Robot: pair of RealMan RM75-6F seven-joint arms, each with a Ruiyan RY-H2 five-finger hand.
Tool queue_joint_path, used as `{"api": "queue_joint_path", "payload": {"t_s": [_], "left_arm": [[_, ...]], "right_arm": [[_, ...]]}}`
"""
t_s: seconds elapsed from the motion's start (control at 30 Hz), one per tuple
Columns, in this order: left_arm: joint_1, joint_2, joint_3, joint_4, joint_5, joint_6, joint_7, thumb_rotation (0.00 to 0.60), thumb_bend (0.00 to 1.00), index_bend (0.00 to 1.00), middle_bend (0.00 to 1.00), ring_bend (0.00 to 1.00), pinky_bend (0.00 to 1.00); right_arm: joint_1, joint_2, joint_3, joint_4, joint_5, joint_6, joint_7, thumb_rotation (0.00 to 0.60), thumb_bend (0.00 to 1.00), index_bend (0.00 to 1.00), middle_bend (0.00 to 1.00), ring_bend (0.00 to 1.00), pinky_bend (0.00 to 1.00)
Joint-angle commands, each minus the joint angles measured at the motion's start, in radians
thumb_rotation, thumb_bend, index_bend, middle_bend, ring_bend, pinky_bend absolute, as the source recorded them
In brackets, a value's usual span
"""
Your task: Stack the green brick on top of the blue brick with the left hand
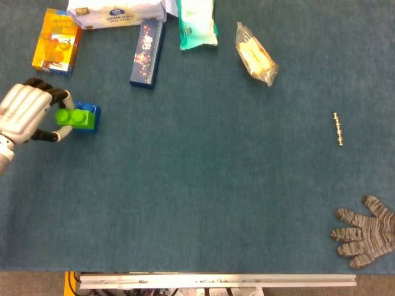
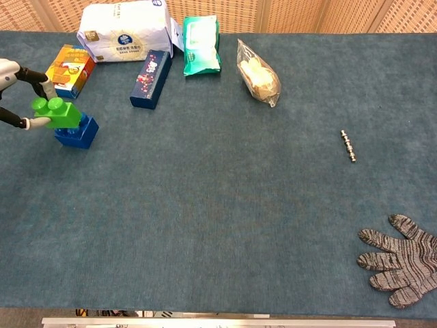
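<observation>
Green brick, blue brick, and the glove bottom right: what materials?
Green brick: likely hard moulded plastic, smooth, with round studs on top. Blue brick: looks the same, uniform saturated colour. Glove: looks like knitted fabric, mottled grey and white yarn, lying limp and flat on the table.

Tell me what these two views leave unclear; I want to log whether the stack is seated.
- Seating: in both views the green brick covers the top of the blue brick, so their contact is hidden.
- Left hand: chest view cuts it at the left edge.
- Right hand: in neither view.
- Small metal piece: too small to identify.
- Print on the orange box: too small to read.
</observation>
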Motion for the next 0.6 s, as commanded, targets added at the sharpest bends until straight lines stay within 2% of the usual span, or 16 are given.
{"api": "queue_joint_path", "payload": {"t_s": [0.03, 0.3, 0.6], "left_arm": [[-0.023, -0.020, 0.016, 0.043, 0.037, -0.002, -0.044, 0.600, 0.29, 0.51, 0.49, 0.37, 0.25], [-0.066, -0.066, 0.039, 0.135, 0.094, -0.004, -0.096, 0.600, 0.29, 0.51, 0.49, 0.37, 0.25], [-0.091, -0.104, 0.054, 0.217, 0.100, -0.016, -0.147, 0.600, 0.29, 0.52, 0.49, 0.37, 0.25]], "right_arm": [[0.000, 0.000, 0.000, -0.002, 0.002, -0.001, -0.003, 0.600, 0.23, 0.39, 0.47, 0.29, 0.28], [0.000, -0.001, 0.000, -0.021, 0.002, -0.002, -0.027, 0.600, 0.23, 0.39, 0.47, 0.29, 0.28], [-0.009, -0.002, 0.000, -0.033, 0.012, 0.005, -0.045, 0.600, 0.23, 0.39, 0.47, 0.29, 0.28]]}}
